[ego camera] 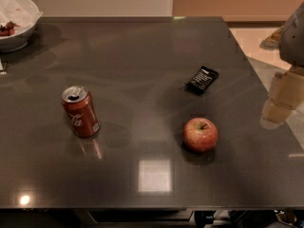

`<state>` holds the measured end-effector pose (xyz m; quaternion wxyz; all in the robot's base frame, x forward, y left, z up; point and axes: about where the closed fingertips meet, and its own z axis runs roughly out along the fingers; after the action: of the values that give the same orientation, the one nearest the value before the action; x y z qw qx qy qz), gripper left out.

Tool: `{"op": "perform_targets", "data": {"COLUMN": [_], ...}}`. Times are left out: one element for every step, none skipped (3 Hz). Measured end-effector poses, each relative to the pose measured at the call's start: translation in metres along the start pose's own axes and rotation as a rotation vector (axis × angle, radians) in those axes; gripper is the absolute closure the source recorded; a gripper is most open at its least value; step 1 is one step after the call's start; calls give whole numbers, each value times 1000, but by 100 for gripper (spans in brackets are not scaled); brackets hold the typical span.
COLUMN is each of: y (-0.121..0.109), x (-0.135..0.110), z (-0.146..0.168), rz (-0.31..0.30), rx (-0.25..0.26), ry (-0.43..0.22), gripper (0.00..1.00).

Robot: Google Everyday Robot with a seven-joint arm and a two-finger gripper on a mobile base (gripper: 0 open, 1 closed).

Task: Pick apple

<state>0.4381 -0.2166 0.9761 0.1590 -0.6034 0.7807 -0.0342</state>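
The apple (200,134) is round and red with yellowish patches and a short dark stem. It stands upright on the dark grey table (142,56), right of the middle and toward the front. My gripper (279,103) is at the right edge of the view, above the table's right side. It is to the right of the apple and well apart from it, and it holds nothing that I can see.
A red soda can (80,111) stands upright at the left of the table. A small black packet (202,80) lies behind the apple. A white bowl (16,20) with red bits sits at the far left corner. The table's right edge runs close to the gripper.
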Motion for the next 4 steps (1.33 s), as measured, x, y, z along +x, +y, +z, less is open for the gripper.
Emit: {"op": "perform_targets", "data": {"y": [0,9,28,42], "x": [-2,-12,-23,-30], "z": [0,8,28,48], "rz": [-5,-28,-72,-113], "rx": [0,-19,-79,-115], "ry": [-8,-58,-117,-161], "gripper": [0,0,0,0]}}
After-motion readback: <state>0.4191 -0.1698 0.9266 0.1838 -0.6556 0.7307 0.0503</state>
